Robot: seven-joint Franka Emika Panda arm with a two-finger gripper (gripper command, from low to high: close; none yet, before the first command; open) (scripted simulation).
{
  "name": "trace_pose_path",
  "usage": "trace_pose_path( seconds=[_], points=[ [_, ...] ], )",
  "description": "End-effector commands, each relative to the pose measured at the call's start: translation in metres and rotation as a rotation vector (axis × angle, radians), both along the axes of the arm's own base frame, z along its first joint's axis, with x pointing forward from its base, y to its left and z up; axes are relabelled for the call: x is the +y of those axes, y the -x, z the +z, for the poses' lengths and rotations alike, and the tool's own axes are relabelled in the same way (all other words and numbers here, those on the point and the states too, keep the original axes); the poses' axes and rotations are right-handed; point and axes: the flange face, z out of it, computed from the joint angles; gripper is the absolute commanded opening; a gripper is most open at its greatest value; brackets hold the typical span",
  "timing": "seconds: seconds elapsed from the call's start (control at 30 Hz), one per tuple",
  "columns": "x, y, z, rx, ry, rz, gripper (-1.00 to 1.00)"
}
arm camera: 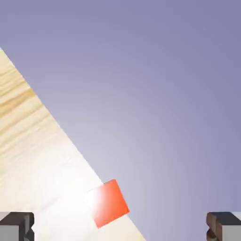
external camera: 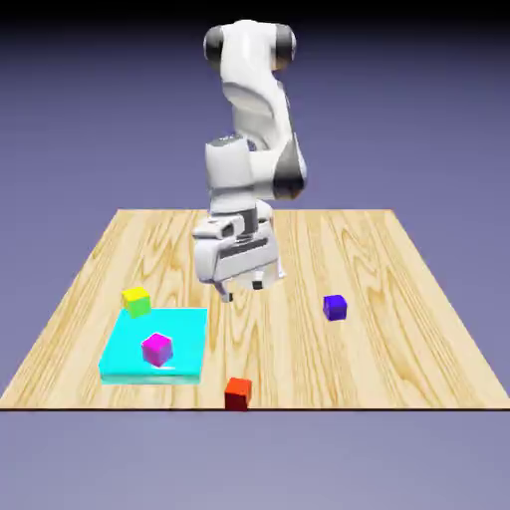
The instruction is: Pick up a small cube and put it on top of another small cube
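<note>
Red cube (external camera: 236, 392) (at table (external camera: 398, 299) edge) well apart from pincer (external camera: 242, 290), fingers spread wide, holding nothing

One cube (external camera: 237, 392) sat at the desk's (external camera: 398, 339) near edge; another (external camera: 335, 307) lay farther back, toward the exterior view's right.

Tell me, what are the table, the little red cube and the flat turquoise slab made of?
The pale wooden table looks like planked wood: flowing grain lines, low sheen. The small red cube is a plain, flat colour with no texture, perhaps matte plastic or painted wood; the look leaves that open. The flat turquoise slab is equally plain, smooth and uniformly coloured, so plastic or foam is only a guess.
</note>
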Motion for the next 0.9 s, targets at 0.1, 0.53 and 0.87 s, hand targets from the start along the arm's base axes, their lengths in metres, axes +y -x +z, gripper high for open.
trace_pose_path(
  seconds=[0.1, 0.53, 0.87],
  points=[
    [-0.005, -0.012, -0.018, 0.054, 0.018, 0.146, 0.00],
    [-0.018, -0.043, -0.075, 0.191, 0.026, 0.635, 0.00],
    [-0.024, -0.062, -0.113, 0.252, -0.010, 1.024, 0.00]
  ],
)
